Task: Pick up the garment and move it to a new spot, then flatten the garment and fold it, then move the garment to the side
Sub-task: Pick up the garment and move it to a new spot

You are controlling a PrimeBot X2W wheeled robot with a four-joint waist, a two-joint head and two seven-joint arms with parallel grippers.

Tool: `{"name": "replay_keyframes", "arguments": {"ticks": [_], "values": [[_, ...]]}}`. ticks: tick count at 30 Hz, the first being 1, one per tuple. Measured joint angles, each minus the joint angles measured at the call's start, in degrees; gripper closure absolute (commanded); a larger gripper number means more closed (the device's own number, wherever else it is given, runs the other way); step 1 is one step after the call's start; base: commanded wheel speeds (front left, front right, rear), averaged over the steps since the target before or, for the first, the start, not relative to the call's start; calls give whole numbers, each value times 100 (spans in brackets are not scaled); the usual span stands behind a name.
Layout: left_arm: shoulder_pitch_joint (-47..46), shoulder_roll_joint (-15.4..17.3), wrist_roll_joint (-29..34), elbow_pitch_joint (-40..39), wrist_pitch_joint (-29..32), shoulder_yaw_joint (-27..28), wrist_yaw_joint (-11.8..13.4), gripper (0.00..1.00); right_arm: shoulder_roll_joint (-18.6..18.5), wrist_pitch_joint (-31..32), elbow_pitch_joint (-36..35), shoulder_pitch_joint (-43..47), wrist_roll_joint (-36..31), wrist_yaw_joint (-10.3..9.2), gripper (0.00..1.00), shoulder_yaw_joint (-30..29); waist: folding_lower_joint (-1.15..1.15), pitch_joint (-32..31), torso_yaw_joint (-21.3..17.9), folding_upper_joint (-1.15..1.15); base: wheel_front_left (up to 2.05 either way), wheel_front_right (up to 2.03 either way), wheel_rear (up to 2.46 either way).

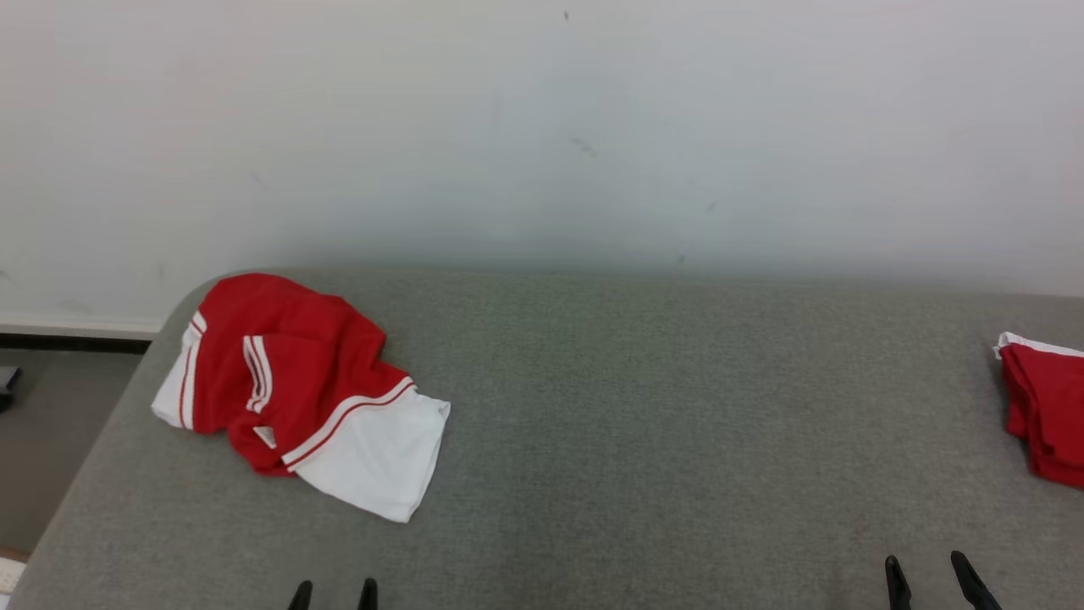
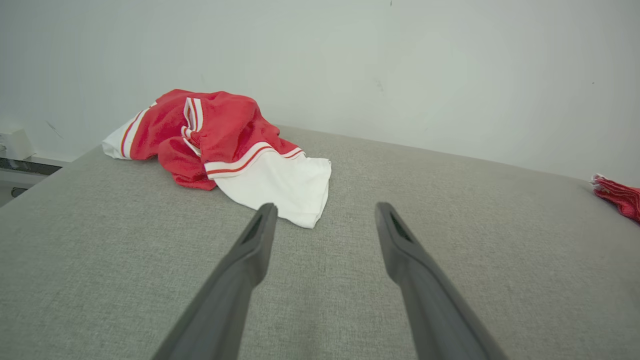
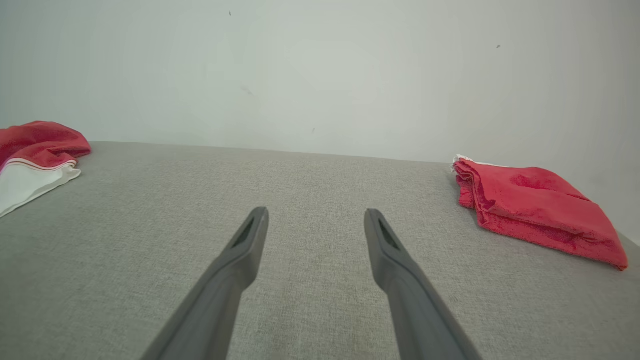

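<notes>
Garment first: the crumpled red-and-white jersey-fabric garment (image 1: 288, 373) sits in a heap at about 10 o'clock on the grey fabric-covered worktop (image 1: 635, 407), close to its rounded far corner, with one white hem spread flat toward the middle. Left gripper (image 1: 334, 593) is down at 7 o'clock and right gripper (image 1: 926, 566) at 5 o'clock, both spread wide, holding nothing and apart from the heap. Folded red cloth pile (image 1: 1046, 407) lies over at 3 o'clock, well apart from it.

light: bright, even, diffuse | shadow: soft dim band on wall (image 1: 542, 246) just above worktop (image 1: 644, 407) far edge | focus: head view slightly soft | wrist views: edges bowed
</notes>
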Motion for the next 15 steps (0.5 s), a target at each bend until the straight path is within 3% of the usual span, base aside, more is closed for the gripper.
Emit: {"name": "replay_keyframes", "arguments": {"ticks": [15], "values": [[159,0,3,-69,-1,291,41,0,14,1,40,28,3,0,0,112,0,-49,967,0,0,0,0]]}}
